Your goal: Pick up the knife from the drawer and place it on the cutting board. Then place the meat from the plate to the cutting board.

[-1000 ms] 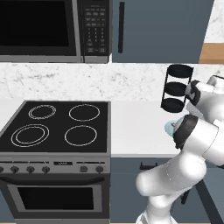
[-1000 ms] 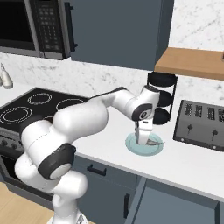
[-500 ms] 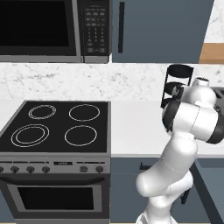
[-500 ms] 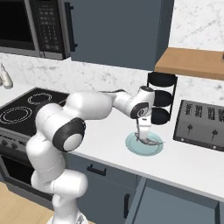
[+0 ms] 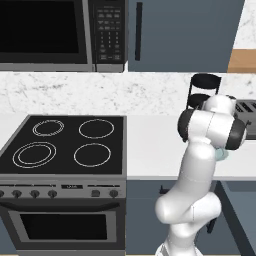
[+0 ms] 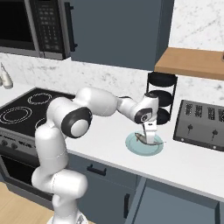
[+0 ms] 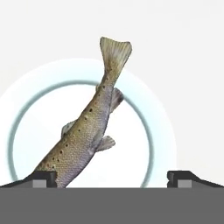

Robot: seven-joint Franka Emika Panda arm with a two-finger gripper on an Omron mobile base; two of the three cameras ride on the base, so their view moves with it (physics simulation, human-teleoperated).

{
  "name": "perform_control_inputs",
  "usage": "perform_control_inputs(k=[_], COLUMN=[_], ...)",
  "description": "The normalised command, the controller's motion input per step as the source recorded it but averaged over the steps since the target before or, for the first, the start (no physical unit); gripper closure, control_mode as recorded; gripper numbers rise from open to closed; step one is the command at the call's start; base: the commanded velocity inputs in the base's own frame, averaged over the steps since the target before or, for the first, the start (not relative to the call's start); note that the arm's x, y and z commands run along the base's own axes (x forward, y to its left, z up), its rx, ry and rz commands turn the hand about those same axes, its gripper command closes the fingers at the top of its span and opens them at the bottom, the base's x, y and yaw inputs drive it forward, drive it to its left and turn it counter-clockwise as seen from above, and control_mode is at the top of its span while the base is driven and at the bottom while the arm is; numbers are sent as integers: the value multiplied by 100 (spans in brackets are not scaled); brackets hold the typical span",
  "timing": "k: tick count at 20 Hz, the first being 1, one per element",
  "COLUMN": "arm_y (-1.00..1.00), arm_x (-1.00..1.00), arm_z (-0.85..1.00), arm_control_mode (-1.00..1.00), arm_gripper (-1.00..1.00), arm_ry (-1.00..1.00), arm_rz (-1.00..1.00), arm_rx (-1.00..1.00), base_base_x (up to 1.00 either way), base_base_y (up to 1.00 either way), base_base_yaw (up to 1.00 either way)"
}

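On the white counter (image 6: 100, 144), just left of the black toaster (image 6: 199, 127), the pale plate (image 6: 131, 144) is seen with the meat (image 6: 143, 139) lying across it. The gripper (image 6: 148, 136) is poised directly above, its fingers (image 7: 43, 178) spread wide and empty. For a sound grasp, the fingers are best lowered astride the thick middle, square to the body. In the hand view the meat's (image 7: 85, 135) long axis runs diagonally, its tail pointing toward the upper right.

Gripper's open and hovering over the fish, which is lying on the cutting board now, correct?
Not quite: the fish lies on the pale blue-green plate, not a cutting board, as the hand view shows. The gripper is open above it.
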Motion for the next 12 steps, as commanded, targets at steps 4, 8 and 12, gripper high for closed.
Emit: perform_control_inputs(k=[4,8,12], arm_y=[-6,0,0], arm_x=[36,48,33], arm_z=[-14,-24,-40], arm_control_mode=[-100,-100,-100], arm_gripper=[-100,-100,-100], arm_ry=[0,1,7], arm_rz=[0,0,0], arm_rx=[6,6,2], base_base_x=[0,0,0], base_base_y=[0,0,0], base_base_yaw=[0,0,0])
